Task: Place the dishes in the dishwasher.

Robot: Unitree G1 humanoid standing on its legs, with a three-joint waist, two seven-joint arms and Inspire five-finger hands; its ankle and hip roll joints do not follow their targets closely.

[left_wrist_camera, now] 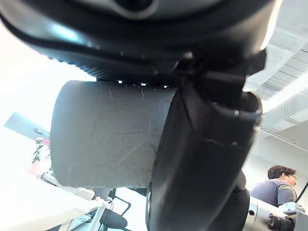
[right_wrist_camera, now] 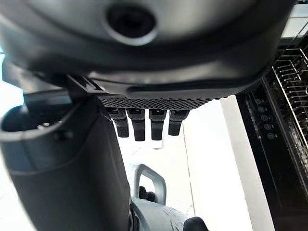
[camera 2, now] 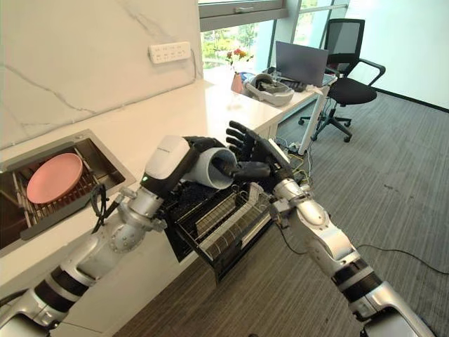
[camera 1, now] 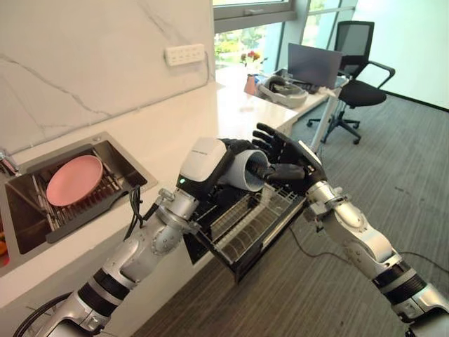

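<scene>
My left hand is shut on a grey mug, holding it on its side above the pulled-out dishwasher rack. In the left wrist view the thumb curls over the mug's wall. My right hand is right next to the mug's mouth with straight, spread fingers, its thumb pointing at the opening. The right wrist view shows those straight fingers with the mug's handle past them. A pink plate lies in the sink at the left.
The white counter runs along the marble wall to a desk with a laptop and a grey object. A black office chair stands on the carpet beyond. A person shows in the left wrist view.
</scene>
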